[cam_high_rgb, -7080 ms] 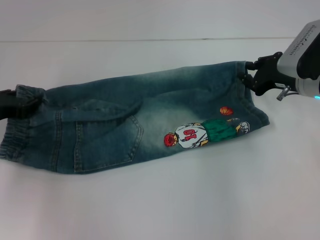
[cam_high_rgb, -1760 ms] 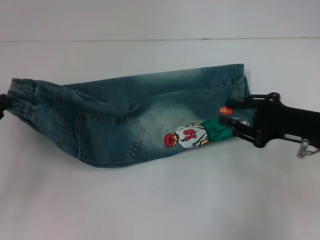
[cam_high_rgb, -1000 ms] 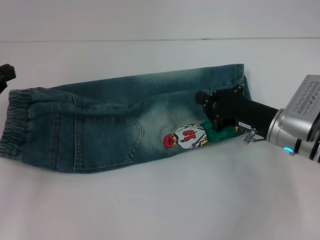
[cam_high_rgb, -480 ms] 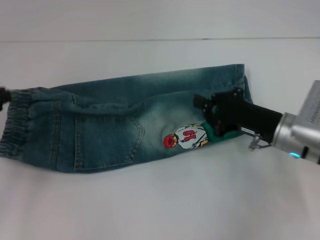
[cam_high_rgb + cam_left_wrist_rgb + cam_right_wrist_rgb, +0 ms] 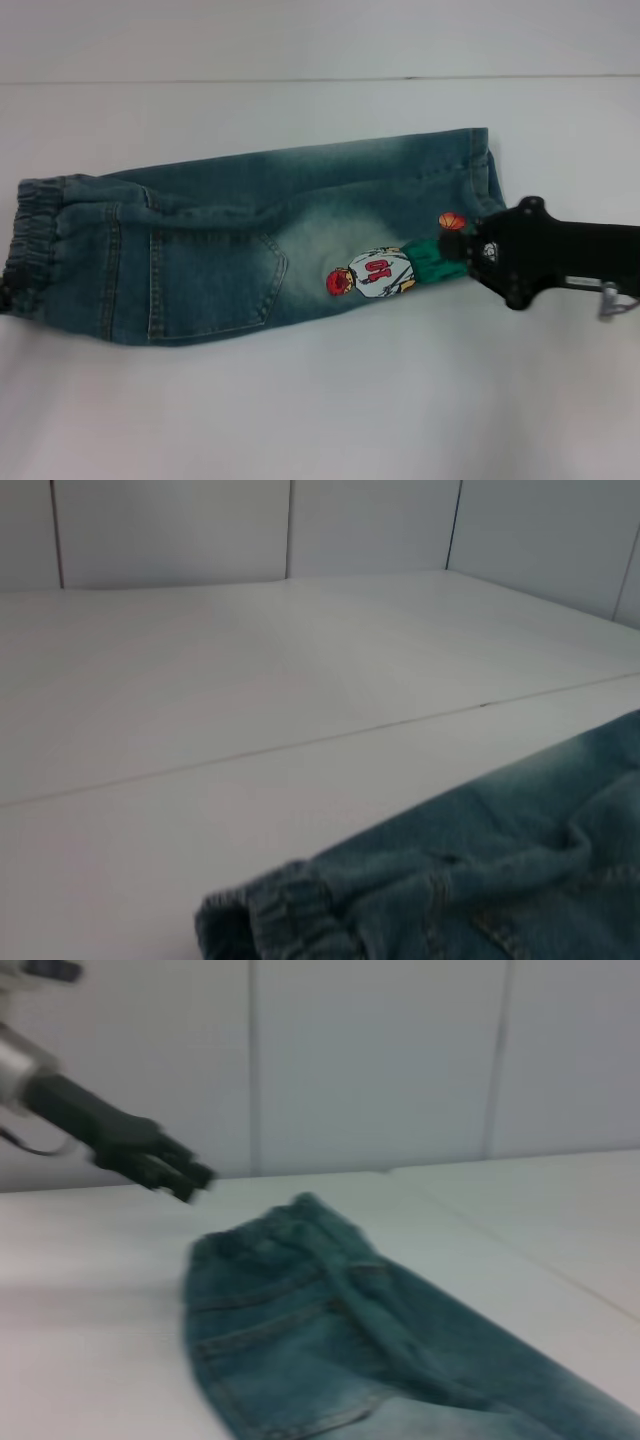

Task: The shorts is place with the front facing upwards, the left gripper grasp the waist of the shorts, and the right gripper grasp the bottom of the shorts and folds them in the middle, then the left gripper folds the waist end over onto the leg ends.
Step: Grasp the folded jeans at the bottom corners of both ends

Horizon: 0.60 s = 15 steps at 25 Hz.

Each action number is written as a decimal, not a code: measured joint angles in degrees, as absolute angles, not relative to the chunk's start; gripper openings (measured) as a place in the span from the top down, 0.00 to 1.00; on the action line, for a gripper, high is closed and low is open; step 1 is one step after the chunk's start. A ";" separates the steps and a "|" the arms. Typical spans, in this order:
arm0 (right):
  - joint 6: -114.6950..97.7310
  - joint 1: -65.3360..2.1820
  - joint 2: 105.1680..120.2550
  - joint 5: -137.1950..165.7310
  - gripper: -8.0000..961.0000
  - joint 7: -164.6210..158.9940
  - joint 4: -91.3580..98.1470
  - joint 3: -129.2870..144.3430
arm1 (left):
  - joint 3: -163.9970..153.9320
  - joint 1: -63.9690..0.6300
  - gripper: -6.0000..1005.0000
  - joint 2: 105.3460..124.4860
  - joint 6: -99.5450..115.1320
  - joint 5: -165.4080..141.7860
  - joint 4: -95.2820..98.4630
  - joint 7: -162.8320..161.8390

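Shorts (image 5: 250,240) lie folded lengthwise mid-table (image 5: 320,400), waist at 9 o'clock, hems at 3. Right gripper (image 5: 478,248) has backed from the print to the hem edge; fingers' state unclear. Left gripper (image 5: 185,1180), pressed together, hovers just off the waistband.

The shorts (image 5: 470,880) lie on the white table (image 5: 250,680), waistband at the left.

The right gripper (image 5: 478,250) lies over the leg end of the shorts (image 5: 250,240), covering part of the hem and the cartoon patch (image 5: 400,268); its dark fingers merge into one shape, so their spacing is unreadable. The arm runs off the head view's right edge. The left gripper (image 5: 185,1180) is a blurred dark tip in the right wrist view, its arm cut off. The left wrist view crops the waistband (image 5: 275,920).
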<state>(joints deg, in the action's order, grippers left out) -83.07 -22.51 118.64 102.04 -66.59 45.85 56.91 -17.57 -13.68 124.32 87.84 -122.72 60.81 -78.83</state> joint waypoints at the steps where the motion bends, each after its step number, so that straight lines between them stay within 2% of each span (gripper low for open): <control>1: -85.75 -22.37 118.56 103.75 0.93 -67.83 47.38 55.84 | -16.95 -13.65 0.56 124.26 87.20 -122.70 59.30 -76.99; 5: -93.67 -22.75 118.57 108.87 0.91 -71.30 51.39 51.95 | -16.06 -13.55 0.37 124.17 83.45 -122.91 55.60 -73.02; 10: -94.98 -23.04 119.25 109.78 0.68 -71.35 51.90 51.29 | -16.01 -13.22 0.33 124.09 79.47 -123.23 55.51 -71.91; 15: -94.60 -23.28 119.51 109.82 0.62 -71.40 51.98 51.47 | -16.48 -14.32 0.29 123.92 77.76 -126.61 56.17 -72.65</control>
